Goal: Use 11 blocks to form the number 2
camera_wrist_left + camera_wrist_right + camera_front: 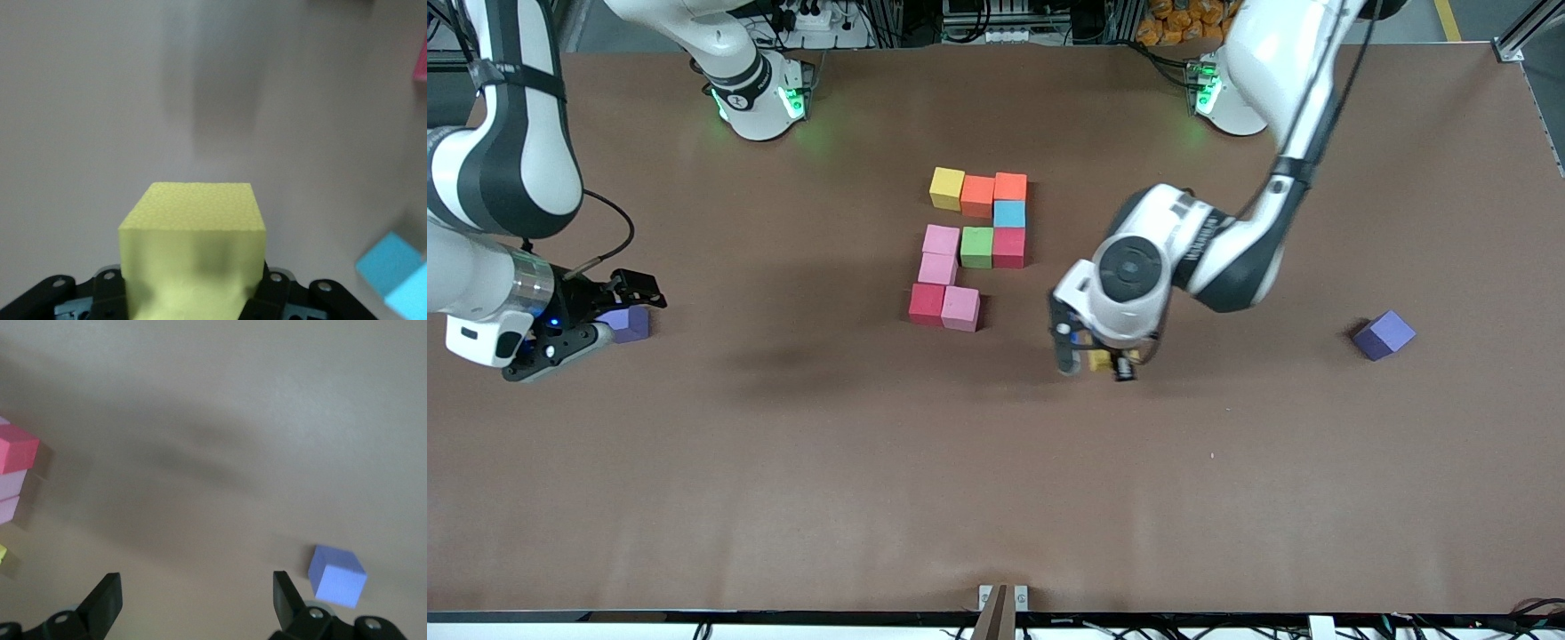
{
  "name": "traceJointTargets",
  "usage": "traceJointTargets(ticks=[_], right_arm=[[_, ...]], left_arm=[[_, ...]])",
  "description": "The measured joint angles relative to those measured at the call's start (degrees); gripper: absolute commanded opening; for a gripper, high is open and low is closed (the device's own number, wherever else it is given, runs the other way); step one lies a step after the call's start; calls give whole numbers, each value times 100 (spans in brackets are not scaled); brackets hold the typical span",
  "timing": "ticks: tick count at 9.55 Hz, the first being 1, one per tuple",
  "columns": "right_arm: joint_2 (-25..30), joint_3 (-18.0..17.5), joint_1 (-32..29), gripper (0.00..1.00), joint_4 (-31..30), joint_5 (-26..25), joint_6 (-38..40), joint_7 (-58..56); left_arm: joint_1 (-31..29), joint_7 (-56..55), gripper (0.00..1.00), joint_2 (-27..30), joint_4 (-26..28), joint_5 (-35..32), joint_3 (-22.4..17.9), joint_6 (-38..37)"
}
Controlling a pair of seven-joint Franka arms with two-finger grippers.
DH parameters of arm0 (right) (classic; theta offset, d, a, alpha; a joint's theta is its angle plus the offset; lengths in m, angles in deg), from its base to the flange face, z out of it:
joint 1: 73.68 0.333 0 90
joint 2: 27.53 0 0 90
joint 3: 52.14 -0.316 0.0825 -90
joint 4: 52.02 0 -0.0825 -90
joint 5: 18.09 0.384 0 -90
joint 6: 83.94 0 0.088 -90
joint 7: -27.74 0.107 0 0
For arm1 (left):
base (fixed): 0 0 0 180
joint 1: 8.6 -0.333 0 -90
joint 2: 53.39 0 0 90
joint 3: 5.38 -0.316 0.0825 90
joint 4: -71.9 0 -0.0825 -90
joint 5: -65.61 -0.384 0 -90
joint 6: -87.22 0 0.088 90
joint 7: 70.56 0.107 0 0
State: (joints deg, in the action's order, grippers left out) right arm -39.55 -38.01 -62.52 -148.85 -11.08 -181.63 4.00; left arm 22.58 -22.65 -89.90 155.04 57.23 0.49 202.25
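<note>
1. Over bare table beside the number 2 (974,252), the left gripper (1094,363) pinches a yellow block (192,250).
2. 10 blocks placed; the last gap adjoins the pink block (960,308).
3. Risk: a skewed release nudges neighbours.
4. The right gripper (600,324) waits, spread, by a purple cube (630,324).

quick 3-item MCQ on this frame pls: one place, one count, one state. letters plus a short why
1. Where is the held yellow cube?
A. beside the red cube in the bottom row
B. over bare table, toward the left arm's end from the figure
C. on the green cube

2. How many cubes sit in the figure so far?
A. eight
B. ten
C. eleven

3. How is the right gripper?
A. shut on a purple cube
B. open, holding nothing
C. shut on a pink cube

Answers
1 B: left gripper holds the yellow cube apart from the figure.
2 B: ten counted.
3 B: right gripper open near a purple cube.
</note>
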Motion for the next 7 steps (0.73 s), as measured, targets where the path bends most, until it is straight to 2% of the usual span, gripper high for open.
traceJointTargets(ticks=[3, 7], right_arm=[[414, -208, -69, 100, 24, -344, 620, 915], [430, -213, -245, 100, 69, -494, 682, 971]], left_arm=[[535, -370, 0, -318, 2, 0, -4, 346], [626, -962, 0, -528, 1, 0, -2, 486]])
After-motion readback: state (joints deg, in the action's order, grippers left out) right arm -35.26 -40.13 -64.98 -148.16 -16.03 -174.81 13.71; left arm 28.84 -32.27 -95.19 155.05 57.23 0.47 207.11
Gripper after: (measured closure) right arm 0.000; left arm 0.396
